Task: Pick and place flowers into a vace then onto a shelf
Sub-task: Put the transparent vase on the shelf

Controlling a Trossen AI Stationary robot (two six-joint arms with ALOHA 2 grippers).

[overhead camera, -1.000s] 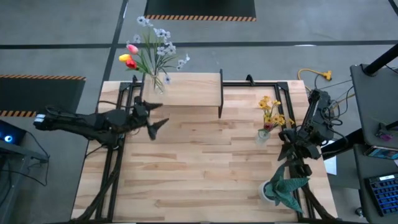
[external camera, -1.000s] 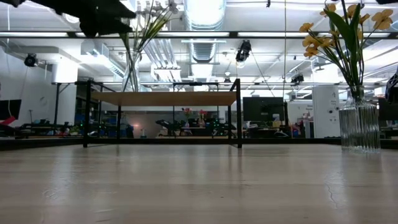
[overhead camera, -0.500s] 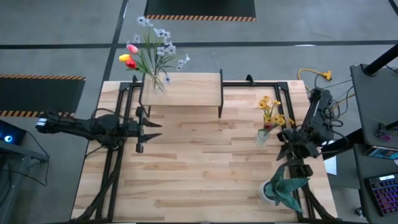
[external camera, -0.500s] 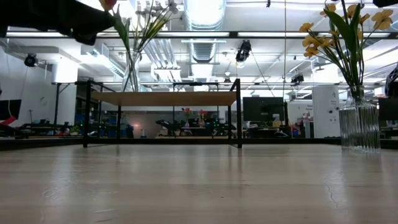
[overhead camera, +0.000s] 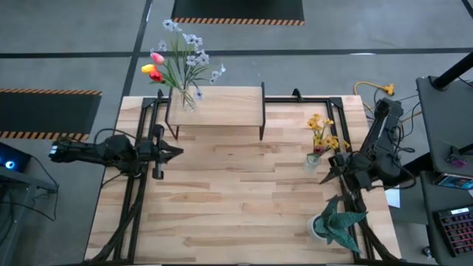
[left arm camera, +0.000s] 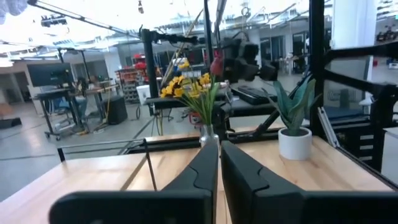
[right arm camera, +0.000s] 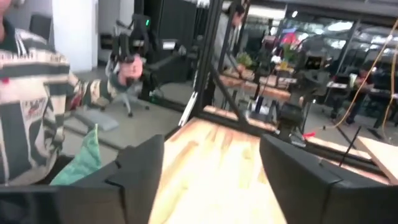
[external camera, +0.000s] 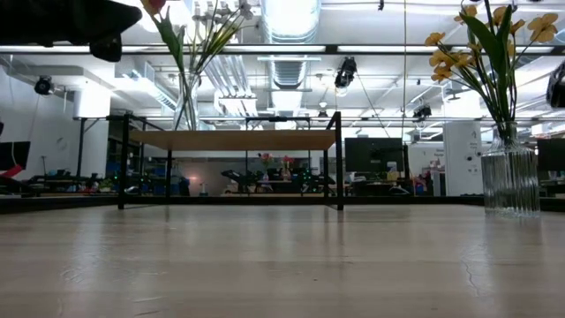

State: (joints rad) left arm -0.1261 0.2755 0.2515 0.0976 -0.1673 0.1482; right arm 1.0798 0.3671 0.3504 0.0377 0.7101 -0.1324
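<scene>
Where shelf (overhead camera: 216, 106) stands — pale wood tabletop (overhead camera: 244, 199).

The left gripper's two dark fingers (left arm camera: 219, 171) are pressed together. Past them stand yellow flowers in a clear glass vase (left arm camera: 194, 93) and a spiky green plant in a white pot (left arm camera: 294, 124).

Table (overhead camera: 244, 199): light wood planks, smooth, with a soft sheen in the low view. Shelf (overhead camera: 216, 106): pale wooden top board on thin black metal legs. Vase (external camera: 510, 179) with yellow flowers (overhead camera: 323, 133): clear ribbed glass. Potted plant (overhead camera: 334, 224): white, smooth pot. Left gripper (left arm camera: 219, 163): dark, matt fingers.
</scene>
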